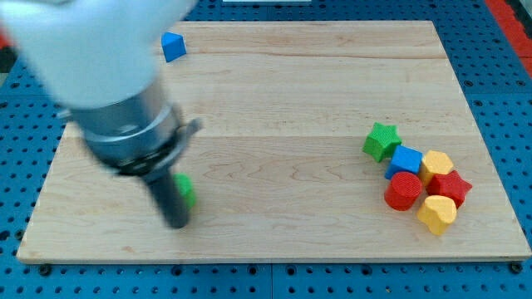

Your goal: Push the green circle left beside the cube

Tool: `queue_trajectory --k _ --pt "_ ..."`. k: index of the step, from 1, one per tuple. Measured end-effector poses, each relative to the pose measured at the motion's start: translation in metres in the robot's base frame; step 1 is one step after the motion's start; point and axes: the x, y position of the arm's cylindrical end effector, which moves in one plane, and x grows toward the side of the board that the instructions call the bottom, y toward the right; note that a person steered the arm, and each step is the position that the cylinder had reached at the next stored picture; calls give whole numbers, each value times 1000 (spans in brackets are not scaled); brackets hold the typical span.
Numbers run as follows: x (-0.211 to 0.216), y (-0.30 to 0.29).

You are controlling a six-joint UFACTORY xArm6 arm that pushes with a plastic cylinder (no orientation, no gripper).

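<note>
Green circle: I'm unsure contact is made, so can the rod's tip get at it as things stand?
Probably yes. My tip sits right against the green circle, which peeks out on the rod's right; nothing lies between them.

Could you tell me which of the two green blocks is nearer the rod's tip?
The green block at the view's lower left, partly hidden behind the rod, right beside my tip. The green star sits far off at the view's right, by the cluster.
</note>
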Motion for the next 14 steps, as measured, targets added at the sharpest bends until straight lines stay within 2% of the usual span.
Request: queue_trajectory --k 1,3,5,6,8,9,10,11,12,13,14 --pt "-36 20" --pt "24 -18" --pt "-29 -51" --pt "-36 -84" --pt "-71 32" --pt "-79 10" --pt "-108 19" --pt "-112 74" --pt "-93 101" --pt "-78 59" --pt "-58 83"
